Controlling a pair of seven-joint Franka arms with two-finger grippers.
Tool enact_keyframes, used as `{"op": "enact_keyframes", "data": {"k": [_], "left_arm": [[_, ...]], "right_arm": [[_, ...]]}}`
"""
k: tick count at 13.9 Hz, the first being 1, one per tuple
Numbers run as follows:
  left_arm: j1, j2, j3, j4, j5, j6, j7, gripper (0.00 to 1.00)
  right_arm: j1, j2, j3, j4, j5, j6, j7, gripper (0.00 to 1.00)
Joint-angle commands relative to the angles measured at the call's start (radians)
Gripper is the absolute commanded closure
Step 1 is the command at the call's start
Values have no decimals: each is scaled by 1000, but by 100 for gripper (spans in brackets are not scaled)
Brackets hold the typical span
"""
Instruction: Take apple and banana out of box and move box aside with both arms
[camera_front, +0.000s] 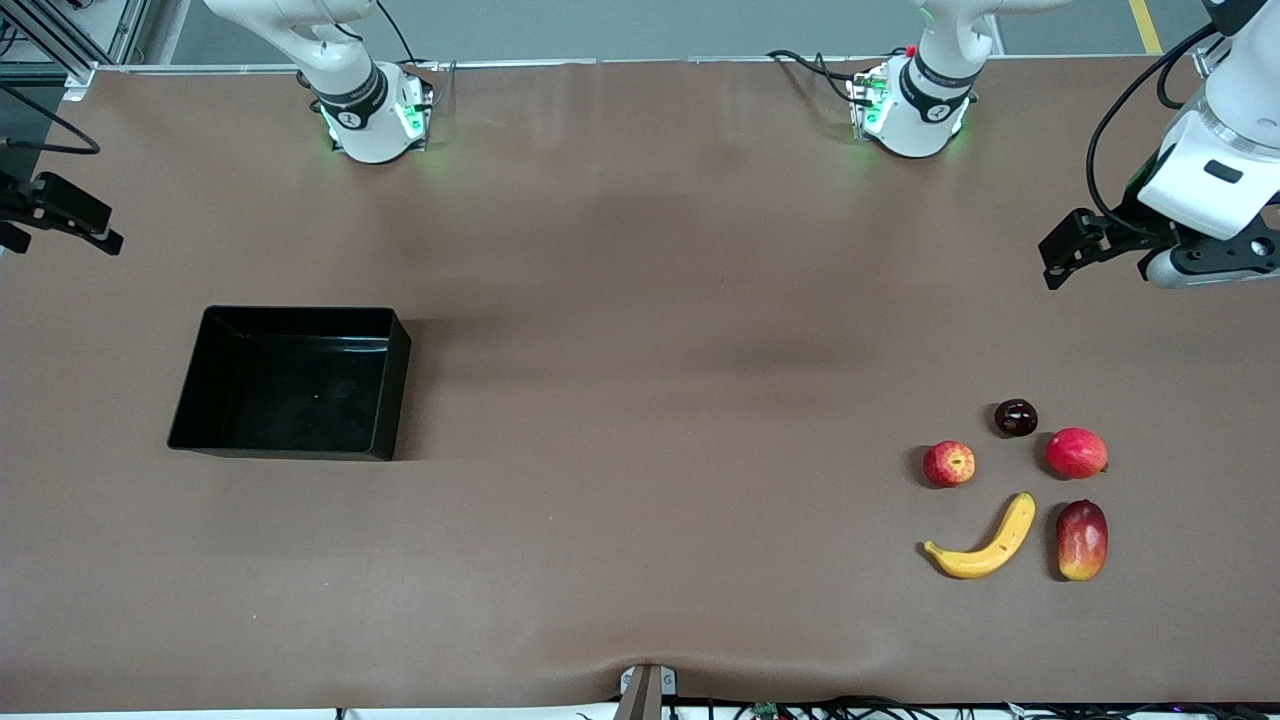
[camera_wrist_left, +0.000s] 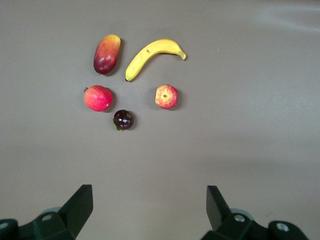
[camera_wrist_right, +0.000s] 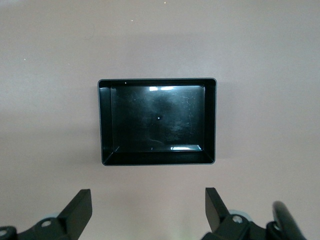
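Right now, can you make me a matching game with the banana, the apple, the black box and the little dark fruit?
Things:
1. banana
2. apple
3. black box
4. dark-maroon fruit

Descriptions:
A. empty, toward the right arm's end
B. long, curved, yellow
C. round, red with yellow patches
D. smallest and darkest, farthest of the fruits from the front camera

Pairs: 1-B, 2-C, 3-A, 4-D

You are looking at a wide tabletop (camera_front: 640, 300) covered in a matte brown sheet, lit evenly with soft shadows. Past its upper edge runs a grey floor (camera_front: 650, 25) with a yellow line (camera_front: 1145, 25).
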Motion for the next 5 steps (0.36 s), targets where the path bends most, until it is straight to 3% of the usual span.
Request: {"op": "enact_keyframes", "data": {"k": [1,5], "left_arm": [[0,4,0,13,-5,-15,13,0],[5,4,0,16,-5,-15,16,0]], "right_arm": [[-7,16,7,22,-4,-9,14,0],[-5,16,7,22,-4,-11,14,0]]}}
